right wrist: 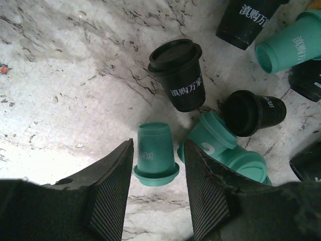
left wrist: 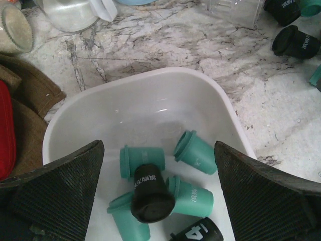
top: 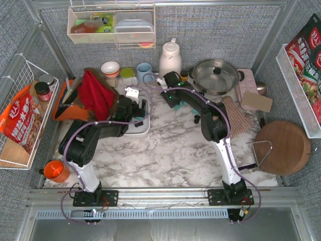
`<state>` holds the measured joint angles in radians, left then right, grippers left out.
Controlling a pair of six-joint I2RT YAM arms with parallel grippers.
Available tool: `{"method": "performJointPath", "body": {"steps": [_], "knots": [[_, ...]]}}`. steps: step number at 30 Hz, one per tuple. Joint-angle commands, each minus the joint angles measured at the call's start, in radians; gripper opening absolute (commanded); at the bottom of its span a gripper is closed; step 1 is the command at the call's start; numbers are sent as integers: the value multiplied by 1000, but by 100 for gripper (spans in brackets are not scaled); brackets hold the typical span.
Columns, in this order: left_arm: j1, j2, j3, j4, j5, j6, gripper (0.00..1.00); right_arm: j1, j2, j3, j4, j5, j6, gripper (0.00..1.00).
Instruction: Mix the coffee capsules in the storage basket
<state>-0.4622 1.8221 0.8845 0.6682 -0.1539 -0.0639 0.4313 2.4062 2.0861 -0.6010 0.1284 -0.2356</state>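
Note:
The white storage basket (left wrist: 145, 95) lies under my left gripper (left wrist: 158, 145); it also shows in the top view (top: 143, 128). Several coffee capsules lie in it: teal ones (left wrist: 196, 152) and a black one (left wrist: 149, 193) on top of them. My left gripper is open wide above them, its fingers apart from every capsule. More black and teal capsules lie loose on the marble table (right wrist: 60, 80). My right gripper (right wrist: 158, 145) is open, its jaws on either side of an upturned teal capsule (right wrist: 155, 153) with small gaps showing. A black capsule (right wrist: 180, 75) stands just beyond. In the top view my left gripper (top: 134, 108) and right gripper (top: 169, 83) are near each other.
A white kettle (top: 170, 57), blue mug (top: 144, 70) and lidded pan (top: 215, 75) stand at the back. A red cloth (top: 95, 95) lies left of the basket. A round wooden board (top: 283, 145) sits right, an orange cup (top: 55, 170) front left. White wire baskets hang on both side walls.

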Motion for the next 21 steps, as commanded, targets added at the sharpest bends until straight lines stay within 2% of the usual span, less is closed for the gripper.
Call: {"method": "performJointPath", "body": {"steps": [1, 9, 16, 21], "knots": [[2, -47, -51, 123, -7, -24, 99, 0, 21, 35, -56, -19, -9, 49], [0, -220, -162, 190, 26, -31, 99, -11, 53, 72, -89, -79, 26, 45], [-5, -314, -248, 202, 125, 33, 99, -15, 32, 48, -87, -67, 44, 30], [-23, -323, -317, 303, 242, 88, 99, -20, -63, -38, -53, -56, 86, 25]]}}
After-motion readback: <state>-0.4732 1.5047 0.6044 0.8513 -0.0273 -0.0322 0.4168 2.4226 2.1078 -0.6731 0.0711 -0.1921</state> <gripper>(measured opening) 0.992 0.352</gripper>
